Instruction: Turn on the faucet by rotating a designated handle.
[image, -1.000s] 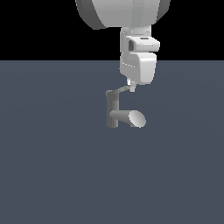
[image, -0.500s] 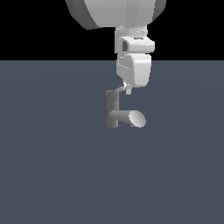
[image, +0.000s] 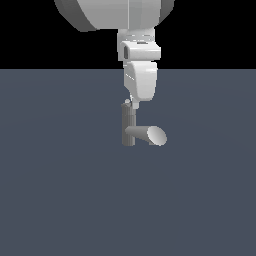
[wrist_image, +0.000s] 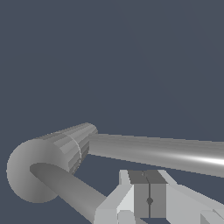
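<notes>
The faucet (image: 128, 126) is a grey upright post with a thick spout (image: 149, 135) ending in a pale oval face, pointing to the exterior view's right. My gripper (image: 131, 103) hangs right at the post's top. In the wrist view the post's capped top (wrist_image: 26, 175) is seen from above, and the spout (wrist_image: 162, 151) runs away from it. The thin handle (wrist_image: 70, 188) slants from the cap to the side of my gripper (wrist_image: 149, 200). The pads (wrist_image: 141, 199) are pressed together with nothing between them. One finger lies against the handle partway along.
The faucet stands alone on a flat dark grey-blue floor (image: 60, 200). The large white arm (image: 140, 75) reaches down from above, directly over the post.
My gripper has moved toward the exterior view's left, from beside the post to right over its top. The handle bar that stuck out from the post top now looks much shorter.
</notes>
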